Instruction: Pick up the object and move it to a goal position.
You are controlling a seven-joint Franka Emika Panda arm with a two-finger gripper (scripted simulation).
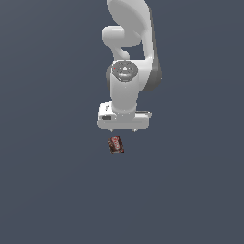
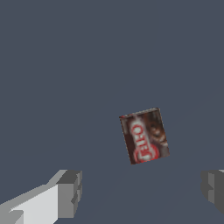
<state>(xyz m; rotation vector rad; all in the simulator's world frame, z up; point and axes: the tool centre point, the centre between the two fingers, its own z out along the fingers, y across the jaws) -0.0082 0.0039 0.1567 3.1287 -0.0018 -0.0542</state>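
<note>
In the exterior view the white arm (image 1: 127, 62) hangs down over the plain grey table (image 1: 47, 181), and its pincer (image 1: 122, 129) points downward with its fingers spread wide apart, holding nothing. The small box (image 1: 115, 144), dark red and brown with a whitish-red label, lies flat on the table just below the pincer in that view, apart from it and slightly tilted. In the wrist view the box (image 2: 144, 135) sits between and beyond the two grey fingertips (image 2: 70, 193), touching neither.
</note>
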